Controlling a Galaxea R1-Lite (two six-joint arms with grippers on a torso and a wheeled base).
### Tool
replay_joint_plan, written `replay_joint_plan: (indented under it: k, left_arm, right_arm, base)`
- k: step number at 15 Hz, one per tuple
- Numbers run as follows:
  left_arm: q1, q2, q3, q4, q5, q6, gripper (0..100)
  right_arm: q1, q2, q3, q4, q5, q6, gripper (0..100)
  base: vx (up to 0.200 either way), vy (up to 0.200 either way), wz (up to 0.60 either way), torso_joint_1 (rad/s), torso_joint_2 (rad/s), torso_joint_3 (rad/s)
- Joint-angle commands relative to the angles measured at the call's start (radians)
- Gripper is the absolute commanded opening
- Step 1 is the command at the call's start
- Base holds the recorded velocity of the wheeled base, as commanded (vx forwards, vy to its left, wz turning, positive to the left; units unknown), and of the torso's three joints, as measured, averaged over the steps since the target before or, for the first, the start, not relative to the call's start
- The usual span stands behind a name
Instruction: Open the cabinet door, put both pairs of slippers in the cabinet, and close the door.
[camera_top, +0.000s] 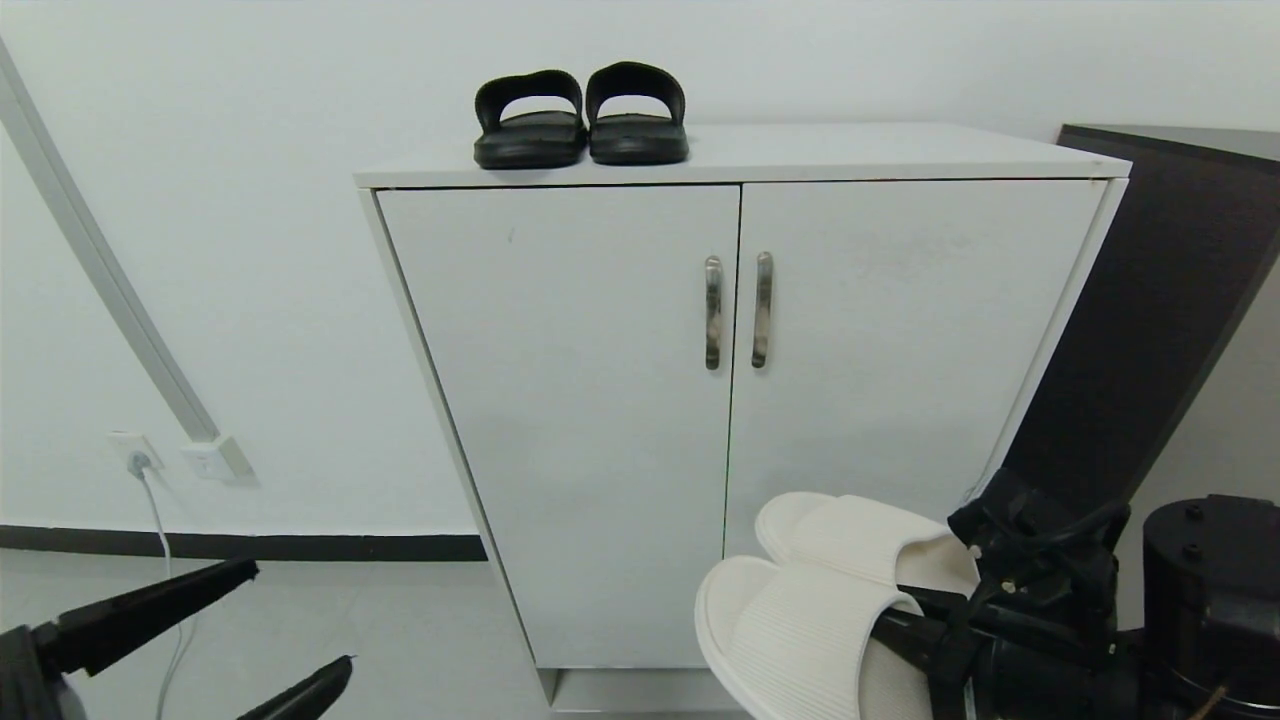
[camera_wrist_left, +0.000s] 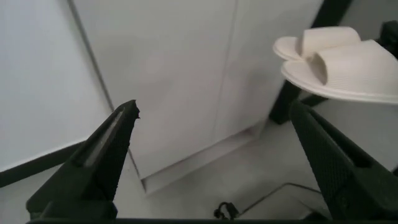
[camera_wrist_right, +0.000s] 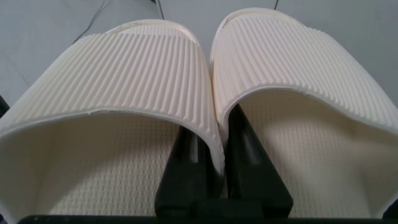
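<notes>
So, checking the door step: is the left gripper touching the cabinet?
Apart. Head view: left gripper hangs open, left of the cabinet, floor showing between.

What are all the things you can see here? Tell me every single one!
black slippers: one pair, black, side by side on top of the cabinet.
white slippers: one pair, cream-white, held up before the cabinet's lower right door.
cabinet: one, white, against the wall, both doors shut.
handles: two, silver, upright where the doors meet.
wall socket: one, white, low on the wall left of the cabinet, white cable plugged in.
dark panel: one, blackish, right of the cabinet.
left pincer: one, black, open, low at the left, holding nothing.
right pincer: one, black, shut on the white slippers.
</notes>
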Motion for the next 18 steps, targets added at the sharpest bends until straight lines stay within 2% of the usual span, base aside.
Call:
replay_joint_plan:
  k: [1,2,4,5,7,9,12,13,15,16,18]
  left_arm:
    - [-0.069,0.16,-0.009,-0.07,-0.001,-0.026,100]
    - [-0.082,0.204,-0.009,-0.144,-0.001,-0.058,100]
    - [-0.12,0.305,-0.017,-0.34,-0.004,-0.151,100]
    - [-0.163,0.339,-0.021,-0.376,-0.009,-0.171,100]
    - [-0.207,0.4,-0.063,-0.38,-0.01,-0.176,100]
    - [-0.25,0.508,-0.182,-0.38,-0.013,-0.176,100]
    - [-0.272,0.597,-0.299,-0.38,-0.075,-0.181,100]
    - [-0.272,0.657,-0.373,-0.379,-0.127,-0.204,100]
    - [-0.27,0.721,-0.462,-0.376,-0.174,-0.202,100]
    - [-0.27,0.755,-0.529,-0.362,-0.208,-0.213,100]
    - [-0.272,0.822,-0.673,-0.293,-0.219,-0.257,100]
  right_arm:
    - [0.006,0.023,-0.004,-0.002,0.0,0.001,0]
    - [0.007,0.025,-0.003,-0.002,0.0,0.001,0]
    - [0.006,0.022,-0.006,-0.002,-0.001,0.0,0]
    - [0.006,0.022,-0.003,-0.002,-0.001,0.0,0]
    - [0.006,0.022,-0.003,-0.002,-0.003,0.001,0]
    - [0.006,0.028,0.0,0.001,-0.001,0.003,0]
    - [0.007,0.025,0.002,0.0,-0.001,0.005,0]
    - [0.007,0.023,0.002,0.0,-0.001,0.005,0]
    - [0.006,0.023,0.005,0.0,-0.001,0.005,0]
    - [0.006,0.026,0.005,0.0,-0.001,0.005,0]
    - [0.004,0.025,0.006,0.0,-0.001,0.005,0]
  base:
    - [0.0,0.0,0.0,0.0,0.0,0.0]
    - [0.0,0.0,0.0,0.0,0.0,0.0]
    - [0.0,0.0,0.0,0.0,0.0,0.0]
    - [0.0,0.0,0.0,0.0,0.0,0.0]
    - [0.0,0.0,0.0,0.0,0.0,0.0]
    - [0.0,0.0,0.0,0.0,0.0,0.0]
    - [0.0,0.0,0.0,0.0,0.0,0.0]
    - [0.0,0.0,0.0,0.0,0.0,0.0]
    - [0.0,0.0,0.0,0.0,0.0,0.0]
    - [0.0,0.0,0.0,0.0,0.0,0.0]
    - [0.0,0.0,0.0,0.0,0.0,0.0]
